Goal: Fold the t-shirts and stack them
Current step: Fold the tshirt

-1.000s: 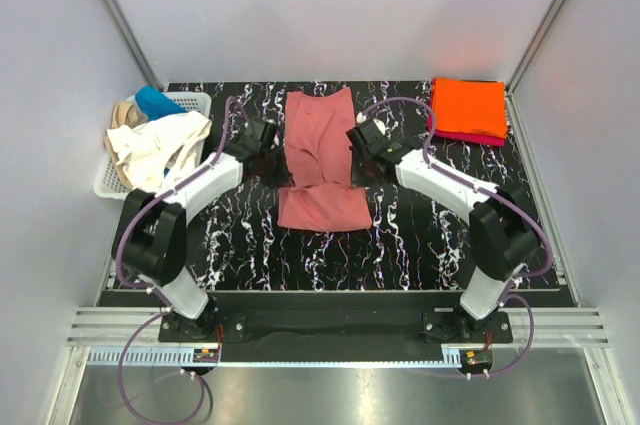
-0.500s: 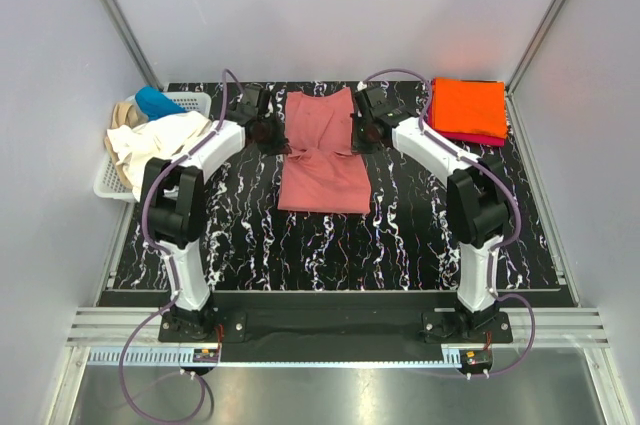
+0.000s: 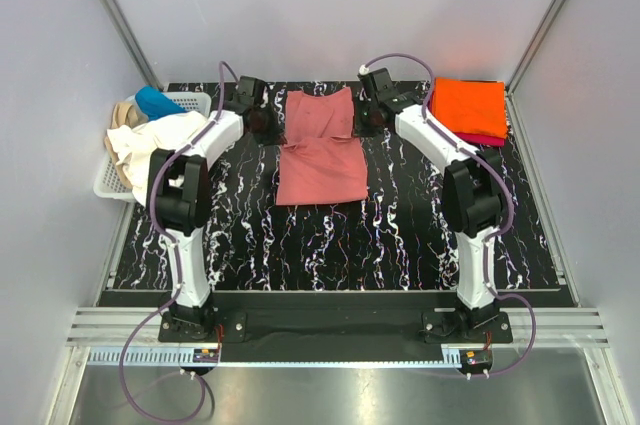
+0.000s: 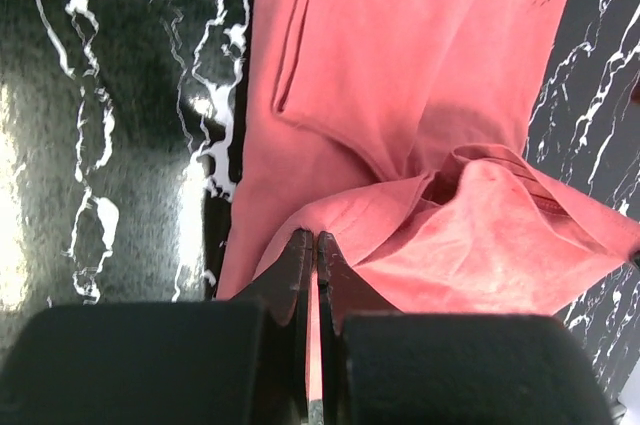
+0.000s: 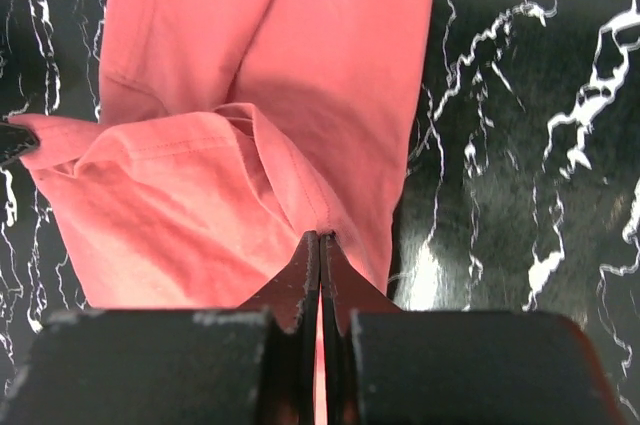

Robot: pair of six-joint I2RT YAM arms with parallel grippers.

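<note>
Top external view is showing my left tool (image 3: pixel 260 122) and right tool (image 3: pixel 372 116) each pinching shut on a side edge of the salmon-pink t-shirt (image 3: pixel 320 160), lying left of the orange t-shirt (image 3: pixel 468 107), because I am aiming for an even half-fold.

No legible text, labels or numbers anywhere in view

A shirt (image 3: pixel 318 150) is being folded at the upper centre of the table (image 3: pixel 400 245). The left gripper (image 3: pixel 264 125) is set at its left edge, the right gripper (image 3: pixel 372 117) at its right edge. Two folded shirts (image 3: pixel 468 105) are stacked at the upper right. A basket (image 3: pixel 190 100) is placed at the upper left, with a heap of shirts (image 3: pixel 155 140) in it.
</note>
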